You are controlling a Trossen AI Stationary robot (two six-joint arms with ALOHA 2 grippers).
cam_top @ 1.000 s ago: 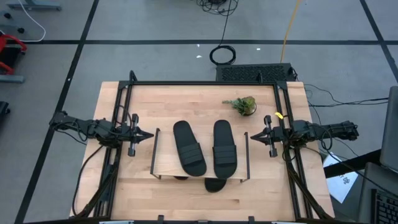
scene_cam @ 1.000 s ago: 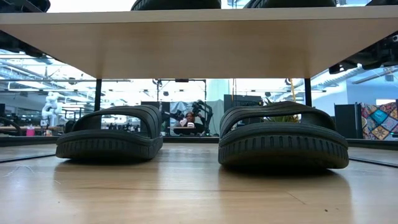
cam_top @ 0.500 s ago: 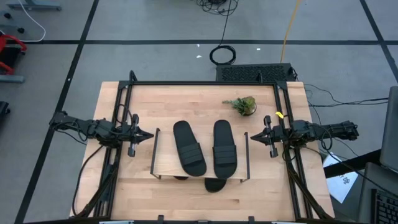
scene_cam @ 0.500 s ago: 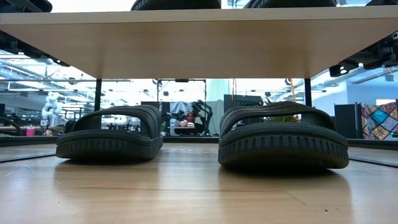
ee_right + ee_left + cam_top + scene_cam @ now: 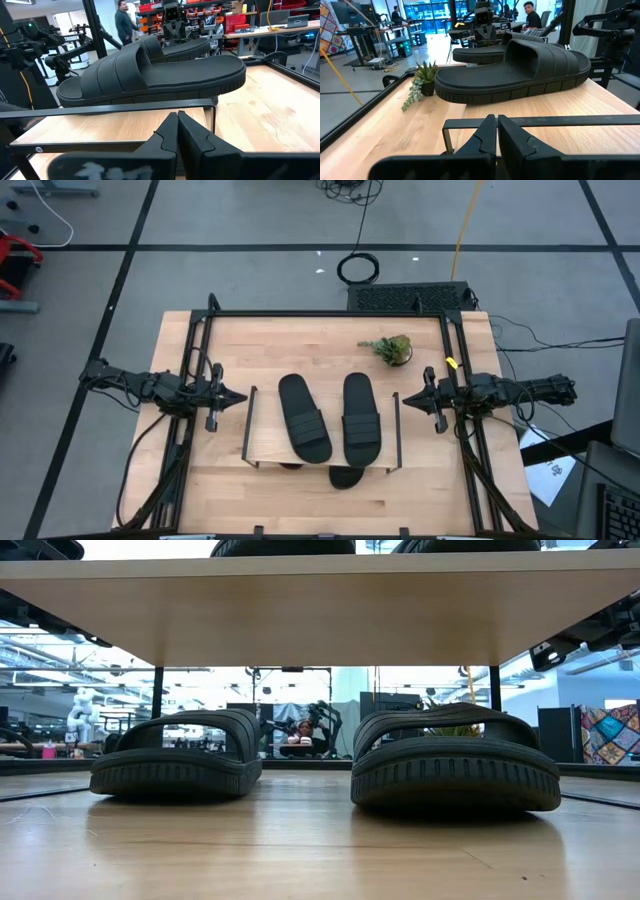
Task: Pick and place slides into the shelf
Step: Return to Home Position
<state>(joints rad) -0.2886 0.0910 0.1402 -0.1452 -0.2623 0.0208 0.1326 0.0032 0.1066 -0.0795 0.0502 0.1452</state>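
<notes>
The shelf (image 5: 265, 442) stands mid-table, a light wooden board on thin black wire side frames. Two black slides (image 5: 304, 417) (image 5: 360, 417) lie side by side on its board, soles down. Two more slides (image 5: 178, 755) (image 5: 455, 760) rest on the tabletop under the board (image 5: 320, 615); one toe end pokes out at the near edge. My left gripper (image 5: 238, 396) hovers shut just left of the shelf, pointing at it. My right gripper (image 5: 408, 399) hovers shut just right of it. Each wrist view shows shut fingers (image 5: 497, 125) (image 5: 177, 120) facing a slide (image 5: 515, 70) (image 5: 155, 70).
A small potted plant (image 5: 390, 348) sits on the table beyond the shelf's right end. A black frame (image 5: 320, 314) runs along the table's far and side edges. The shelf's wire side frames (image 5: 545, 120) (image 5: 100, 112) stand right before each gripper. People show in the room behind.
</notes>
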